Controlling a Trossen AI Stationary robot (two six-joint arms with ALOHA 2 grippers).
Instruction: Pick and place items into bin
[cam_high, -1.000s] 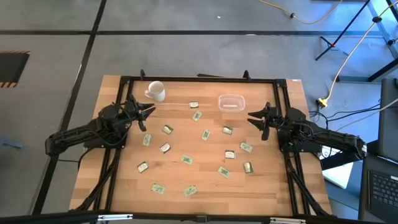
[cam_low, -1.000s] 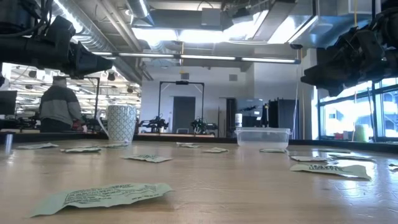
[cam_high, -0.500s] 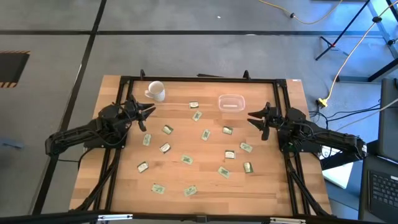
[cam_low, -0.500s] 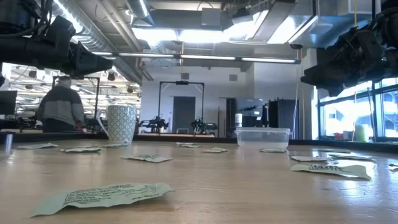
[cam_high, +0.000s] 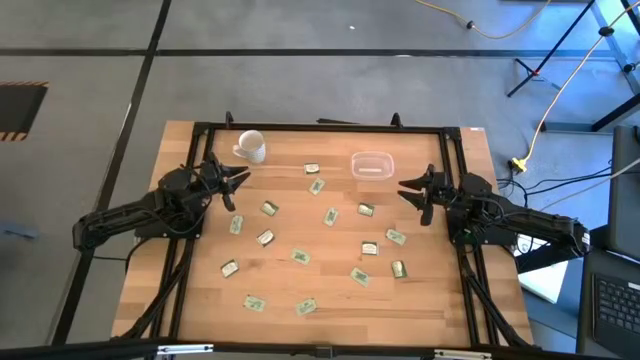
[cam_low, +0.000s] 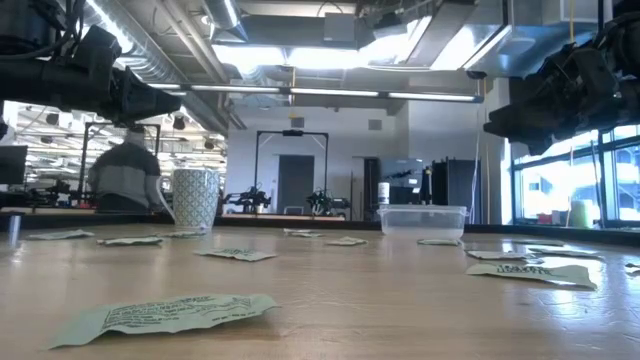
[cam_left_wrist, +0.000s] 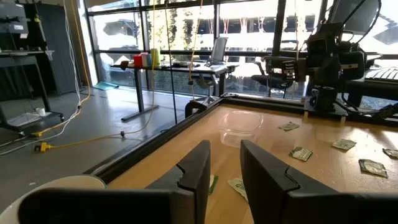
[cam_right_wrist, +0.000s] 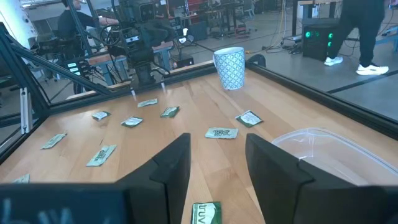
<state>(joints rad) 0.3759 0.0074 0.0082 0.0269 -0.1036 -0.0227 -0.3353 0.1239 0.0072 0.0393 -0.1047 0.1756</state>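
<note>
**Both arms idle, a passer-by walks behind the desk**

Only the person (cam_low: 127, 175) in the room beyond has moved, stepping closer to the white mug (cam_low: 195, 198) as the low view shows it; neither arm nor any packet has shifted.

From above, the left hand (cam_high: 237, 180) hovers over the desk (cam_high: 330, 290) near its left edge, just beside the mug, fingers spread with a clear gap. The right hand (cam_high: 408, 189) hovers near the right edge, fingers likewise spread, holding nothing.

The bin (cam_high: 371, 164) sits near the desk's far edge, close to the right hand and well apart from the left. The packets (cam_high: 300, 256) lie scattered between the two hands and toward the near edge; none is touched.

The right wrist view shows one packet (cam_right_wrist: 206, 214) lying just ahead between its fingers (cam_right_wrist: 171, 168), with the bin's clear rim (cam_right_wrist: 323, 149) beside them. The left wrist view looks across to the bin, which holds no packets, and the other arm.
</note>
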